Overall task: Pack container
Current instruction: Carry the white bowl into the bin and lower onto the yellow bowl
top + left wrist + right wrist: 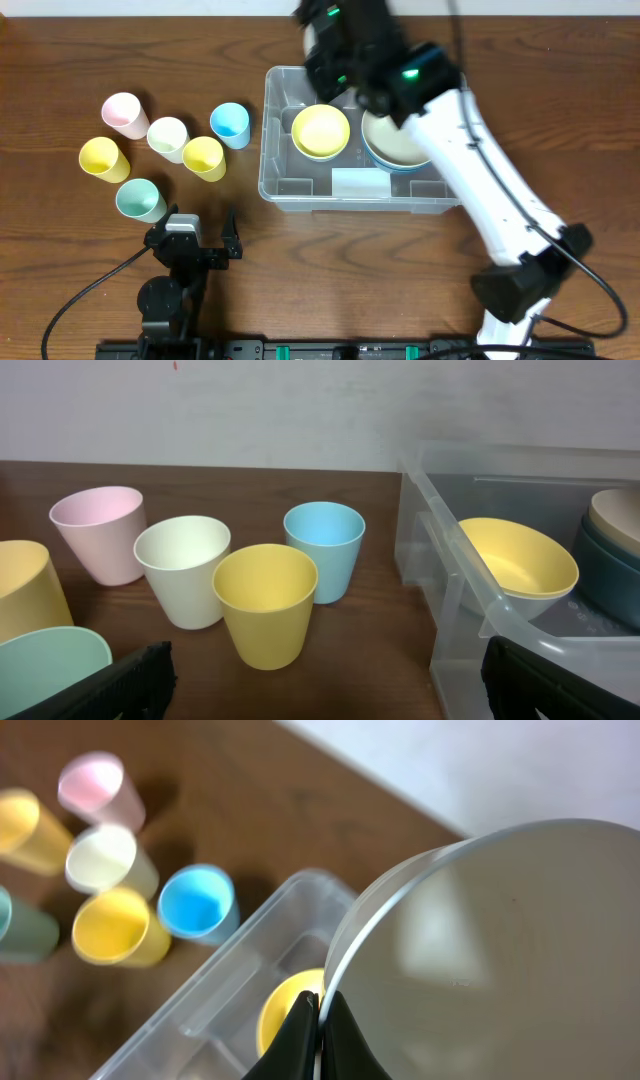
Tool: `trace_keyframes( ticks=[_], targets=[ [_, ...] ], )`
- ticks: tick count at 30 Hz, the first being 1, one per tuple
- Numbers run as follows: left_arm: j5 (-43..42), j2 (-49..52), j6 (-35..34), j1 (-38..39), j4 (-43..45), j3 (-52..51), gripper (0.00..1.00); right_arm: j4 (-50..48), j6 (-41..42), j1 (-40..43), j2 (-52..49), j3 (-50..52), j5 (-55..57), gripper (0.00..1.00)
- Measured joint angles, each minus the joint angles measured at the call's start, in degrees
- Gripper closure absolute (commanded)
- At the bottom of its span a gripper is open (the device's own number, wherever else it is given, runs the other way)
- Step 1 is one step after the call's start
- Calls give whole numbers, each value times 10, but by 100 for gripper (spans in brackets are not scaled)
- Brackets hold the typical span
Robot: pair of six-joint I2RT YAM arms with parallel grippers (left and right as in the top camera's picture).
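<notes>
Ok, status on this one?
Left gripper open, idle by cups. Right gripper shut on cream bowl, held in the air. Yellow bowl in container; nothing blocking.

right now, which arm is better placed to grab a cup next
Left. The left gripper is open beside the teal cup; the right gripper is shut on the cream bowl, held in the air.
</notes>
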State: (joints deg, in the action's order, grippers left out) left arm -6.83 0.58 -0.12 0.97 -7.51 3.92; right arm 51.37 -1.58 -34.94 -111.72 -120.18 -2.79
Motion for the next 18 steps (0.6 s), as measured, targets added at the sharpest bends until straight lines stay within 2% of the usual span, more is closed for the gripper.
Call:
trace_keyframes(
  ticks=[8,18],
  targets=[
    [0,0,0,0,0,0,2,47,-5,-29,-89,0,13,99],
    [0,0,0,0,0,0,2,83,2,-45,-115,5,13,99]
  ],
)
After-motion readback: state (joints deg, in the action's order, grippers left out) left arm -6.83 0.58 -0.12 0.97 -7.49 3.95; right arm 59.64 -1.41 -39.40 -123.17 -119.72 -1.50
